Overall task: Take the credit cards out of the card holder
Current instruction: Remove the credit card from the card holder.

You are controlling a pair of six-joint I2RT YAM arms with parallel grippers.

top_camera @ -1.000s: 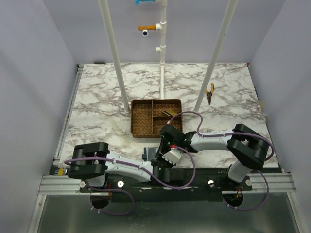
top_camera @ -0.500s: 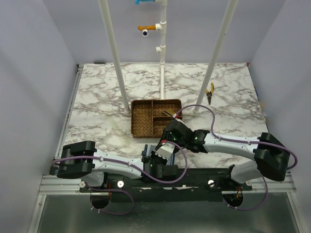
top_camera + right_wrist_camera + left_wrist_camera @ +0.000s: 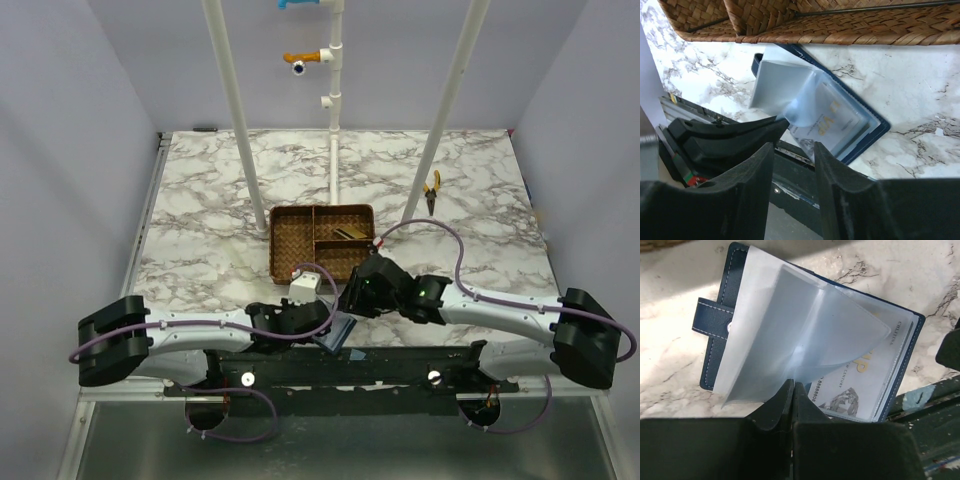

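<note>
My left pincer (image 3: 792,390) has its two fingers pressed together on the lower edge of a clear sleeve (image 3: 790,320). This sleeve belongs to the card holder (image 3: 715,322) and is lifted and bent up from the pages under it. My right pincer (image 3: 792,150) hangs close to the same holder with its fingers apart, and nothing is between them. The navy holder lies open on the marble bench (image 3: 670,285), close to the near edge and between my two pincers, with its strap and snap sticking out at one side. Under the lifted sleeve, one of the credit cards (image 3: 872,365) sits inside a pocket; it is pale with gold letters. How many others are below it I cannot tell. Just behind the holder is the wall of the brown wicker tray (image 3: 865,30); whether the two touch I cannot tell.
</note>
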